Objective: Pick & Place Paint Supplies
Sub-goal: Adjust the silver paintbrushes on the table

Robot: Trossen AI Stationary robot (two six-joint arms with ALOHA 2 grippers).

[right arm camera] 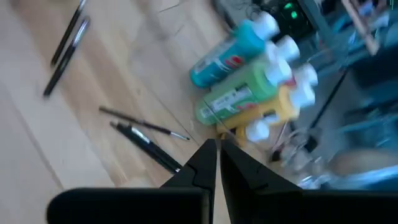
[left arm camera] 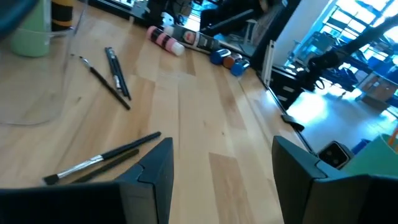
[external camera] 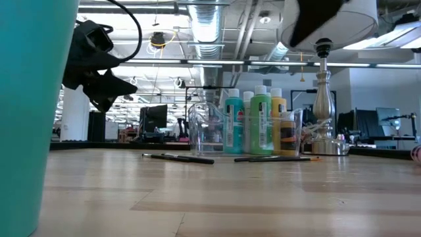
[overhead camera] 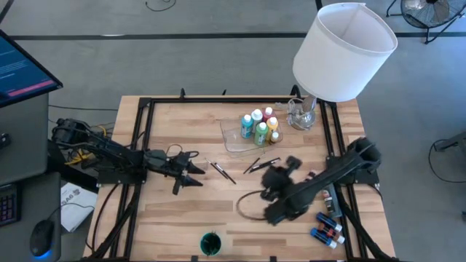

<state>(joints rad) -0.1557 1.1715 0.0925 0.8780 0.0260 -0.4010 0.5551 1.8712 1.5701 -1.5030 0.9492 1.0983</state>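
1. The left gripper point(overhead camera: 191, 173) hangs over the bare wood with its jaws apart and nothing between them; the nearest pair of brushes point(overhead camera: 222, 172) lies just beyond its fingertips
2. The right gripper point(right arm camera: 217, 149) is pinched closed and empty, poised above a second pair of brushes point(overhead camera: 261, 164) and short of the clear tray point(overhead camera: 234, 140)
3. The white-capped paint bottles point(overhead camera: 260, 125) stand clustered at the tray; several tiny bottles point(overhead camera: 328, 227) lie at the table's right edge
4. Handling, as a judgement: the brushes look light, stiff and thin, lying flat, so they would likely roll or slip; take one across the middle of the handle. The bottles look smooth and rigid, best gripped round the body below the cap
5. The low view shows the teal, green and yellow bottles point(external camera: 255, 124) upright, which the overhead view confirms; both views show the teal cup point(overhead camera: 210, 243) at the near edge and the lampshade point(overhead camera: 342, 51)
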